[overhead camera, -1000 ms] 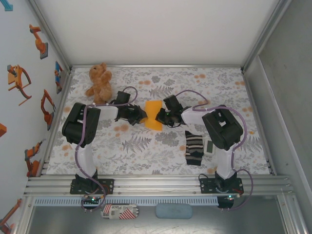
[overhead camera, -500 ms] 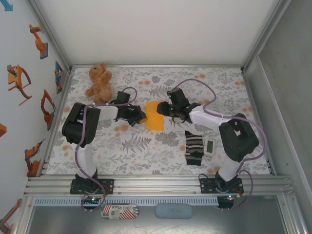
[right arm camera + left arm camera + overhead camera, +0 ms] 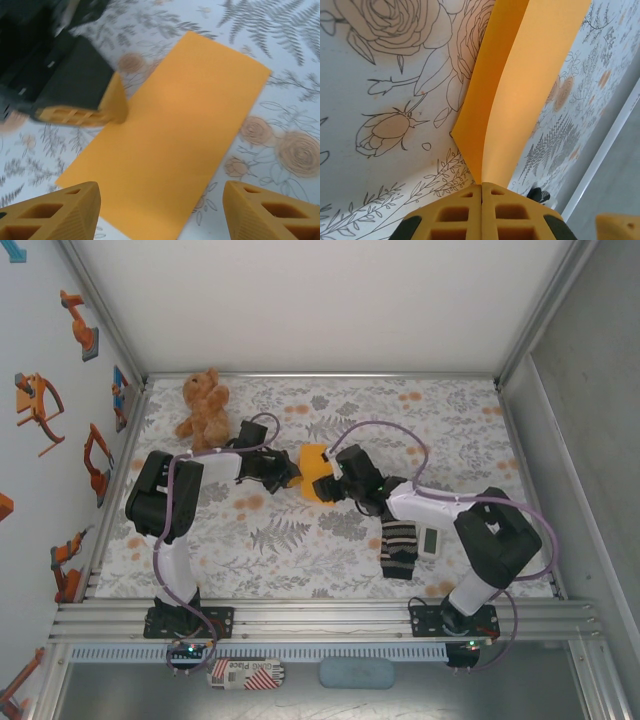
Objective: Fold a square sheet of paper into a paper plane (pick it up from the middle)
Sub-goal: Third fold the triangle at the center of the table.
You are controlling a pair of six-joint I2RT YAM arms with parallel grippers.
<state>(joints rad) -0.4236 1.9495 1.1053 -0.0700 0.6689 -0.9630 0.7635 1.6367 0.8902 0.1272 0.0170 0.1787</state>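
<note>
- Setting: a table (image 3: 300,555) under a floral-print cloth, enclosed by plain white walls; robot-arm stickers (image 3: 40,405) line the left wall.
- Near edge: an aluminium rail (image 3: 320,620) carries both arm bases. In front of it lie a red-and-white striped label (image 3: 246,672), on which the word "Place" can be read and the rest is too small to tell, and a pale blue oblong (image 3: 356,672).
- Near right: a black-and-white striped sock (image 3: 398,545), with a small white device (image 3: 431,540) just beside it on the right.
- Centre: the sheet of paper (image 3: 314,465), orange-yellow, lies as a rectangle between the two grippers.
- Left gripper (image 3: 482,187): fingers pressed together, pinching the left edge of the sheet (image 3: 520,90), where two layers part.
- Right gripper (image 3: 161,195): fingers spread wide, hovering above the sheet (image 3: 175,145) without touching it.
- Far left: a brown teddy bear (image 3: 205,408), well apart from the sheet.
</note>
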